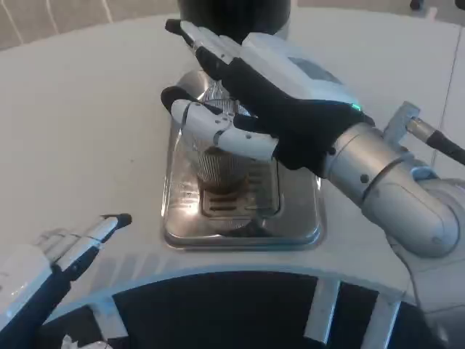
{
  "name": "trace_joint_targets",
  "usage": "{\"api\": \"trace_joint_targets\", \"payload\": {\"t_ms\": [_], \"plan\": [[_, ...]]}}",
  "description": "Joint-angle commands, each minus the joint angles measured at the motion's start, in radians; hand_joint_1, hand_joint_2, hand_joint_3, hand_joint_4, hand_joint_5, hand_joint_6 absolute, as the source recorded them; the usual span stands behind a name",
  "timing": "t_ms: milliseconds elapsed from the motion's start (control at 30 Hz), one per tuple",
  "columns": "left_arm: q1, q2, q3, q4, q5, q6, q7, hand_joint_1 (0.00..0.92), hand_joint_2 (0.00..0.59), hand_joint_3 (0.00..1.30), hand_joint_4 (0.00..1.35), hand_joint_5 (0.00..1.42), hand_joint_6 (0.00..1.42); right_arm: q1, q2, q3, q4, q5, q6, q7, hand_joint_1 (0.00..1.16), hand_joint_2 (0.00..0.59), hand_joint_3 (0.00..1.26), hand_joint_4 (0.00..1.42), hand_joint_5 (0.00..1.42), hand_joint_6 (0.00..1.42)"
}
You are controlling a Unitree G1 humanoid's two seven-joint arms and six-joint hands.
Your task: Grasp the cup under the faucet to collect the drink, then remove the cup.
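A clear ribbed cup [216, 161] with brown drink low inside stands over the grille of the steel drip tray [240, 231], below the black dispenser [232, 13]. My right hand [254, 98] reaches in from the right and hangs open above the cup. The cup's upper part is hidden behind that hand. My left hand [54, 258] hovers over the near left of the table, fingers stretched out and holding nothing.
The white table [80, 123] spreads around the tray, and its curved near edge runs along the bottom over a dark gap. My right forearm [392, 193] crosses in from the right.
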Motion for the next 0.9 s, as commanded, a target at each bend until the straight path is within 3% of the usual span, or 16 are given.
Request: {"api": "trace_joint_targets", "payload": {"t_ms": [33, 500, 900], "plan": [[-0.01, -0.014, -0.018, -0.012, -0.019, 0.042, -0.024, 0.041, 0.049, 0.05, 0.0, 0.12, 0.18, 0.02, 0.008, 0.046, -0.023, 0.014, -0.041, 0.061, 0.0, 0.451, 0.0, 0.0, 0.0, 0.0], [-0.116, -0.104, -0.076, -0.007, -0.124, 0.239, -0.085, 0.048, 0.035, 0.0, 0.0, 0.12, 0.17, 0.031, 0.014, 0.04, -0.04, -0.005, -0.028, 0.081, 0.0, 0.451, 0.0, 0.0, 0.0, 0.0], [-0.191, -0.16, -0.113, 0.003, -0.159, 0.305, -0.085, 0.088, 0.021, 0.0, 0.0, 0.17, 0.19, 0.043, 0.014, 0.028, -0.047, -0.015, -0.026, 0.092, 0.0, 0.452, 0.0, 0.0, 0.0, 0.0]]}}
